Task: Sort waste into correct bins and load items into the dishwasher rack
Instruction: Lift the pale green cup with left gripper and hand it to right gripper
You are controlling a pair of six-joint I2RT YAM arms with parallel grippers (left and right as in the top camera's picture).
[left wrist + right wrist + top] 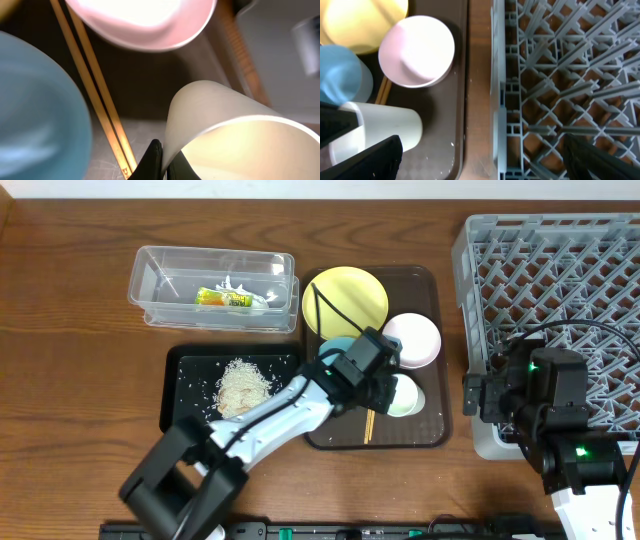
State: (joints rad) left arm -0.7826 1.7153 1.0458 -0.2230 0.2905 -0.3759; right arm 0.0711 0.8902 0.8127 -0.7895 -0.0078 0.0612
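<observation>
My left gripper is shut on the rim of the small white cup over the brown tray; in the left wrist view the jaws pinch the cup's wall. Beside it are the light-blue bowl, pink bowl, yellow plate and wooden chopsticks. My right gripper is open and empty, straddling the left wall of the grey rack. The wrapper lies in the clear tub. The rice crumbs lie in the black tray.
The brown serving tray lies between the black tray and the rack, with a narrow strip of wooden table between it and the rack. The rack holds nothing that I can see.
</observation>
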